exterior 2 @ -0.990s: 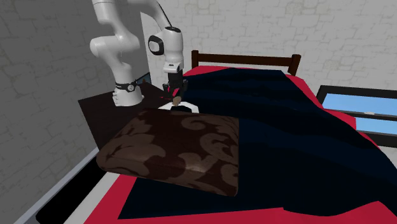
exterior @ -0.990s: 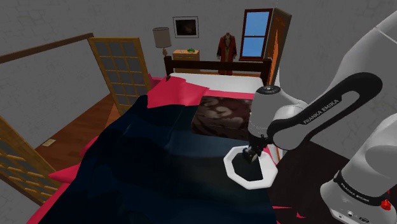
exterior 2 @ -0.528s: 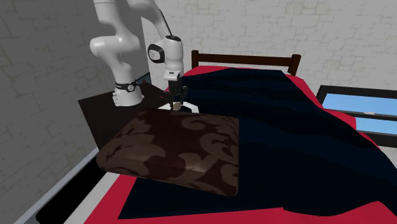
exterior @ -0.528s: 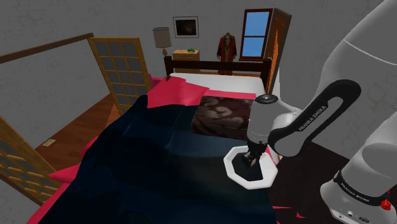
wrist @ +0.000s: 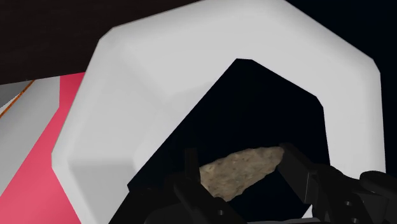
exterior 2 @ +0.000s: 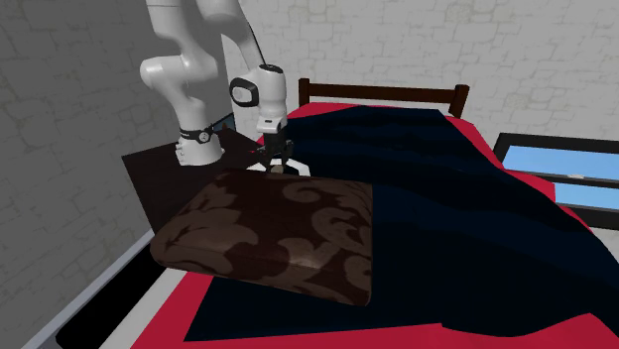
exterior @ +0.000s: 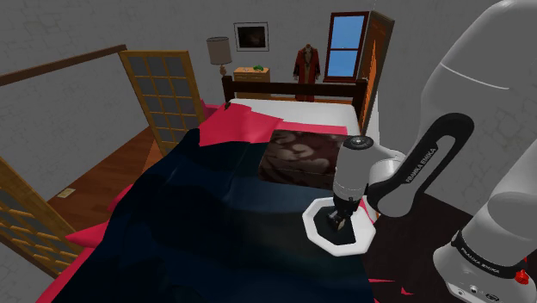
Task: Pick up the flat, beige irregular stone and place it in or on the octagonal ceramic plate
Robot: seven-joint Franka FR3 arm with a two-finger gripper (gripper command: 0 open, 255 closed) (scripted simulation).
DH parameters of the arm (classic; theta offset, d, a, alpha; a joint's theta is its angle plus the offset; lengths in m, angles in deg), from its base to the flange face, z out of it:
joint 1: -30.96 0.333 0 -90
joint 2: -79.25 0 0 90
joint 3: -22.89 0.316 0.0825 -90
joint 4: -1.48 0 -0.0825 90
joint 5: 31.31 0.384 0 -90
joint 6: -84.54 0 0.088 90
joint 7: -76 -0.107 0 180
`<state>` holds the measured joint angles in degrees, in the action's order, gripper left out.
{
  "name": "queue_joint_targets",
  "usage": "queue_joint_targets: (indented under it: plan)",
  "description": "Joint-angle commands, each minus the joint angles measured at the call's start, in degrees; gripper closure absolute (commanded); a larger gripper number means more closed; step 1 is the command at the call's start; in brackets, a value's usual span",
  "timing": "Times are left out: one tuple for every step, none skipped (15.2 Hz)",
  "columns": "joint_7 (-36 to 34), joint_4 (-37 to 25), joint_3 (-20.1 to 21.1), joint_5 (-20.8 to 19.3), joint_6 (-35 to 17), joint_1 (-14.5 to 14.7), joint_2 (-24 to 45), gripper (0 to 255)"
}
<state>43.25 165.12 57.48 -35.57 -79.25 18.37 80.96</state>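
In the shoulder view my arm (exterior: pixel 411 168) folds forward from the lower right. The forearm slopes down to the wrist and the hand points straight down. The gripper (exterior: pixel 339 220) is low inside the octagonal plate (exterior: pixel 318 238), which lies at the edge of the dark blanket (exterior: pixel 198 224).

In the second exterior view the arm stands at the upper left with its elbow high. The gripper (exterior 2: pixel 275 163) hangs vertically over the plate, just behind the brown patterned pillow (exterior 2: pixel 268 238).

In the wrist view I read the fingers (wrist: pixel 299 181) as drawn in narrow on the flat beige stone (wrist: pixel 243 172), one at each end, over the plate's dark centre. I cannot tell whether the stone touches it.
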Motion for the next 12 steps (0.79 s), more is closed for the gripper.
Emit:
queue_joint_targets:
  plan:
    - [-0.06, 0.01, -0.02, -0.1, -0.06, 0.0, 0.04, 255]
    - [-0.06, 0.01, -0.02, -0.1, -0.06, 0.0, 0.04, 255]
    - [-0.06, 0.01, -0.02, -0.1, -0.06, 0.0, 0.04, 255]
    - [-0.06, 0.01, -0.02, -0.1, -0.06, 0.0, 0.04, 0]
    - [-0.06, 0.01, -0.02, -0.1, -0.06, 0.0, 0.04, 0]
    - [-0.06, 0.01, -0.02, -0.1, -0.06, 0.0, 0.04, 0]
    - [-0.06, 0.01, -0.02, -0.1, -0.06, 0.0, 0.04, 0]
    - [-0.06, 0.01, -0.02, -0.1, -0.06, 0.0, 0.04, 0]
    - [-0.06, 0.01, -0.02, -0.1, -0.06, 0.0, 0.04, 0]
    - [5.02, 0.24, 1.91, 7.17, 2.66, -0.03, -3.6, 0]
    - [8.89, 0.23, 2.87, 12.73, 5.66, 0.41, -7.13, 0]
    - [11.47, 0.09, 2.4, 16.42, 8.77, 1.73, -10.44, 0]
